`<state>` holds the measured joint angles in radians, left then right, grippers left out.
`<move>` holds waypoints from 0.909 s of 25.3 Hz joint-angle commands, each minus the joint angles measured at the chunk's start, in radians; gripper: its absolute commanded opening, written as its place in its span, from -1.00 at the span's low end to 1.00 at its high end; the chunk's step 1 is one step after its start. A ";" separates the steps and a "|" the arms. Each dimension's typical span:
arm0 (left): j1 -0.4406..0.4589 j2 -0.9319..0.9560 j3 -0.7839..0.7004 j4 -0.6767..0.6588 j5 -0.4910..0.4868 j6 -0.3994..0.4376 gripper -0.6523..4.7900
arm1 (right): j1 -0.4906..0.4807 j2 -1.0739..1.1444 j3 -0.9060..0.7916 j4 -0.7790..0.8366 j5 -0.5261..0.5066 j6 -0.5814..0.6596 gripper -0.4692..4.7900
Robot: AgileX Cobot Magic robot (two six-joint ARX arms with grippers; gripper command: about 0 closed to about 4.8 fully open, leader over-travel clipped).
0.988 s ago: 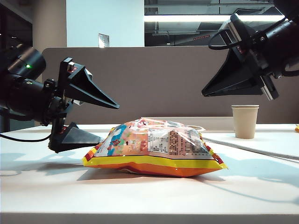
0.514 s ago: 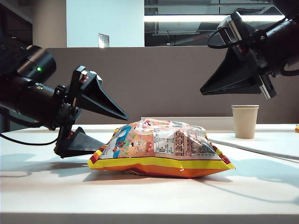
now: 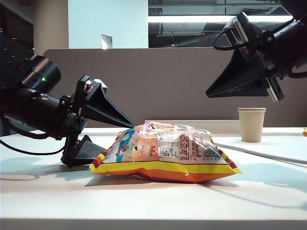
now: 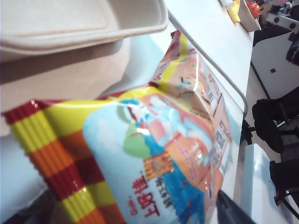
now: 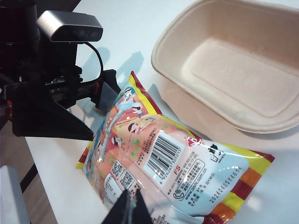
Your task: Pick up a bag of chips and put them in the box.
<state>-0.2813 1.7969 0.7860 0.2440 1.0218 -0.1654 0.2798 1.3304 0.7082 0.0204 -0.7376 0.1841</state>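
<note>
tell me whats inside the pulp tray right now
Nothing: the right wrist view shows the pulp tray bare across its whole floor. The chip bag lies on the table beside it. In the exterior view the bag hides part of the tray.

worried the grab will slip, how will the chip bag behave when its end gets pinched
The bag of chips looks puffy with air, so it is probably light and will squash. Its glossy film may slide in the open left hand straddling its striped end. Held there, the rest will likely sag. The right hand, shut, hangs above.
</note>
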 commanded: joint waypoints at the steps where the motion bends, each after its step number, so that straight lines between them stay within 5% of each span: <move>1: -0.002 0.005 -0.001 -0.012 -0.005 -0.003 0.79 | 0.002 -0.003 0.005 0.014 -0.008 -0.005 -0.77; 7: -0.007 0.005 -0.001 -0.008 -0.050 0.005 0.67 | 0.002 -0.003 0.005 0.014 -0.002 -0.005 -0.77; 15: -0.017 0.005 -0.001 0.005 -0.061 0.031 0.34 | 0.002 -0.003 0.005 0.014 0.000 -0.005 -0.77; 18: -0.017 0.005 -0.001 0.007 -0.058 0.035 0.03 | 0.002 -0.003 0.005 0.014 0.000 -0.005 -0.77; 23: -0.017 0.005 -0.001 0.035 -0.022 0.034 -0.07 | 0.002 -0.003 0.005 0.014 0.003 -0.005 -0.77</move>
<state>-0.2966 1.8034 0.7853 0.2527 0.9691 -0.1425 0.2798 1.3300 0.7082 0.0208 -0.7338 0.1841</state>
